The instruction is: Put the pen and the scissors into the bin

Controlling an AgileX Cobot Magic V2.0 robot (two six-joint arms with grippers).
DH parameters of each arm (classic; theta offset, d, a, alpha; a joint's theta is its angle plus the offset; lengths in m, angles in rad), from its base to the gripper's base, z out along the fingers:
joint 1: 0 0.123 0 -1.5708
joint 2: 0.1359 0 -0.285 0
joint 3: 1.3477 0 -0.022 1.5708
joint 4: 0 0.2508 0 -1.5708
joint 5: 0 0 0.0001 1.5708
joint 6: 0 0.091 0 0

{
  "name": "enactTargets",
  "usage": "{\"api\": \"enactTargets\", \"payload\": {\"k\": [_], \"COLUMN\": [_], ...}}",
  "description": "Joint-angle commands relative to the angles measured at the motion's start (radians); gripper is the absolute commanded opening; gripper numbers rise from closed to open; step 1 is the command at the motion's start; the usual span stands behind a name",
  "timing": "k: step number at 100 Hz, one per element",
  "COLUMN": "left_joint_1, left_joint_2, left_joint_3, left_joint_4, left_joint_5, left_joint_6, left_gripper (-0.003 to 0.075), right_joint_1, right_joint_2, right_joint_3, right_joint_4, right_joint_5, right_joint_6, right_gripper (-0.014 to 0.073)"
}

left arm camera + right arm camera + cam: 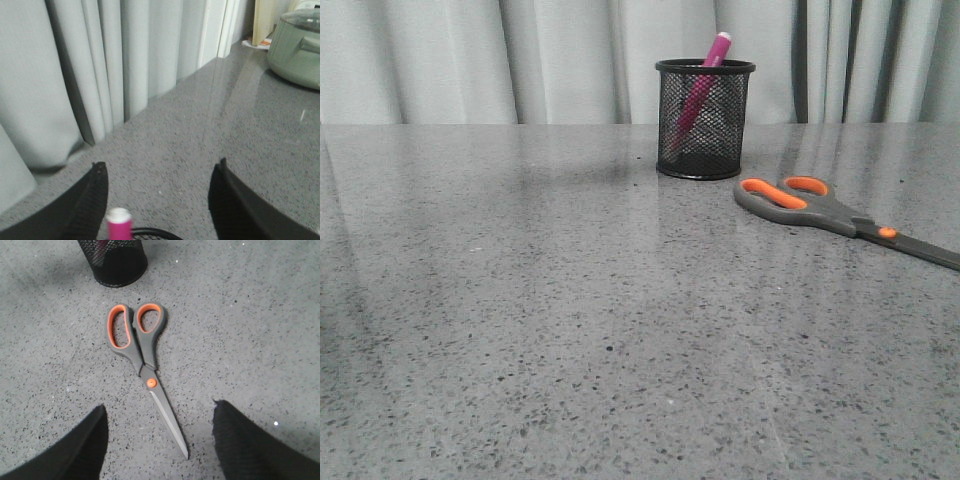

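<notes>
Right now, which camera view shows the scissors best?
The right wrist view: the scissors lie whole and closed on the table, from the handles to the blade tip, near the bin. The front view shows them low and from the side, with the blade cut off at the edge. The left wrist view shows none of them.

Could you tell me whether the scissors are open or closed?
Closed: the scissors lie flat on the table, blades together in one point, finger loops side by side.

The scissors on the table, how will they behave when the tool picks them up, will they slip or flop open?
The scissors lie flat and closed on the smooth speckled table, so they would probably slide if nudged rather than roll. They look rigid, but the blades could swing open at the orange pivot. The bulkier handles likely make them tip handle-down if gripped by the blades.
</notes>
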Motion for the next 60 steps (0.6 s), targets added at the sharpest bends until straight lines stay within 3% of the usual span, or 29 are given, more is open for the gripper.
{"api": "enactTargets", "payload": {"k": [1,16,27,34,44,60], "left_joint_1": [0.033,0.105,0.179,0.221,0.279,0.374], "left_joint_2": [-0.125,-0.229,-0.301,-0.347,-0.43,-0.614], "left_joint_3": [-0.034,-0.034,-0.034,-0.014,0.073,0.352], "left_joint_4": [-0.03,0.117,0.247,0.34,0.402,0.378], "left_joint_5": [0.041,0.128,0.279,0.295,0.274,0.161], "left_joint_6": [-0.009,-0.137,-0.23,-0.327,-0.356,-0.356], "left_gripper": [0.0299,-0.0022,-0.002,-0.002,-0.002,-0.002], "right_joint_1": [0.002,0.002,0.002,0.002,0.002,0.032], "right_joint_2": [0.002,0.002,0.002,0.002,0.004,0.053], "right_joint_3": [-0.036,-0.036,-0.036,-0.036,-0.036,-0.05], "right_joint_4": [0.025,0.046,0.067,0.085,0.104,0.206], "right_joint_5": [-0.066,-0.071,-0.113,-0.151,-0.173,-0.078], "right_joint_6": [-0.011,-0.011,-0.011,-0.011,-0.023,-0.275], "right_gripper": [0.0412,0.0412,0.0412,0.0412,0.0412,0.0412]}}
